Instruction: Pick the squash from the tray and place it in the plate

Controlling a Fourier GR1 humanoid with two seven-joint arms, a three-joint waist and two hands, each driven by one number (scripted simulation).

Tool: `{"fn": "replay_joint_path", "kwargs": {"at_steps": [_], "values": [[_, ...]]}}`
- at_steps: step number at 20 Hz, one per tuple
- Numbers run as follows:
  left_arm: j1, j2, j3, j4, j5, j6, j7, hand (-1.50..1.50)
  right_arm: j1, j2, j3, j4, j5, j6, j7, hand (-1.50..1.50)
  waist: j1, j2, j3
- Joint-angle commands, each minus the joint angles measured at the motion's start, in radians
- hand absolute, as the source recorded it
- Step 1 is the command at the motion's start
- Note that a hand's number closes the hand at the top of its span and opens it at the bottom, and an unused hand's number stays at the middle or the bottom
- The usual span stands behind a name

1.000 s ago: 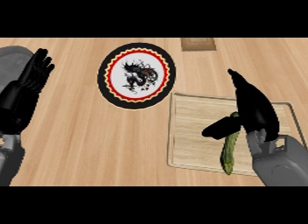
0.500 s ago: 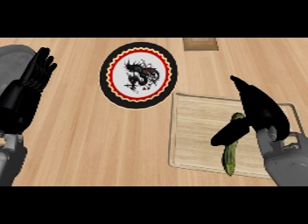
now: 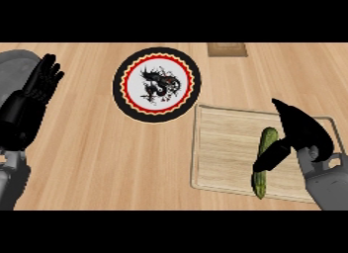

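One long green squash [image 3: 264, 158] lies lengthwise on one pale wooden tray [image 3: 221, 148], near the tray's middle, at the right of the wooden desk [image 3: 97, 158]. The robot's right hand [image 3: 302, 131] sits just beside and partly over the squash; its thumb [image 3: 272, 157] crosses the squash's middle while the fingers stay fairly straight on the other side, so the hand reads as released, not yet closed round the squash. The squash has not been lifted and rests on the tray.

One round plate [image 3: 156, 84], black-rimmed with a red ring and a dark drawing on its white centre, lies up and left of the tray, apart from it. One small brown block [image 3: 227, 48] lies at the desk's far edge. The left hand [image 3: 32, 101] rests released at the view's left edge, fingers up, holding nothing.

Risk, as a judgement: the squash is narrow and rounded, so closing fingers from one side could roll it away, and a hold taken off its middle could let one end tip down on the way to the plate
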Motion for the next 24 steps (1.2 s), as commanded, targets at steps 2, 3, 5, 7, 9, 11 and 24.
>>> {"fn": "replay_joint_path", "kwargs": {"at_steps": [2,3,5,7,9,11,24], "values": [[0.028,-0.022,-0.013,-0.047,-0.025,0.019,-0.001,0.00,0.063,-0.001,-0.005,0.011,0.002,0.038,0.181,-1.50,0.003,0.000,0.002],[-0.050,-0.032,-0.016,-0.009,-0.030,0.036,0.053,0.00,0.025,0.009,-0.012,0.000,-0.015,0.066,0.209,-1.50,-0.003,0.002,0.002],[-0.001,-0.012,0.000,-0.012,-0.016,-0.002,0.012,0.00,0.096,0.017,0.024,-0.035,0.003,0.043,0.210,-1.50,-0.002,0.001,0.001],[-0.017,-0.032,-0.016,-0.036,-0.038,0.030,0.054,0.00,0.040,0.031,-0.009,0.025,-0.021,0.066,0.206,-1.50,0.008,0.002,0.002],[0.049,-0.004,0.008,-0.063,-0.007,-0.026,0.002,0.00,0.089,0.073,0.026,0.078,0.025,0.007,0.150,-1.50,0.018,0.003,0.002],[-0.044,-0.015,0.021,0.019,-0.007,-0.024,0.025,0.00,0.086,0.081,0.030,0.041,0.025,0.036,0.180,-1.50,0.001,0.004,0.001],[-0.039,-0.047,0.017,-0.033,-0.045,-0.017,0.057,0.00,0.068,0.057,0.005,0.162,0.270,-0.042,-0.031,1.50,0.014,0.003,0.002]]}}
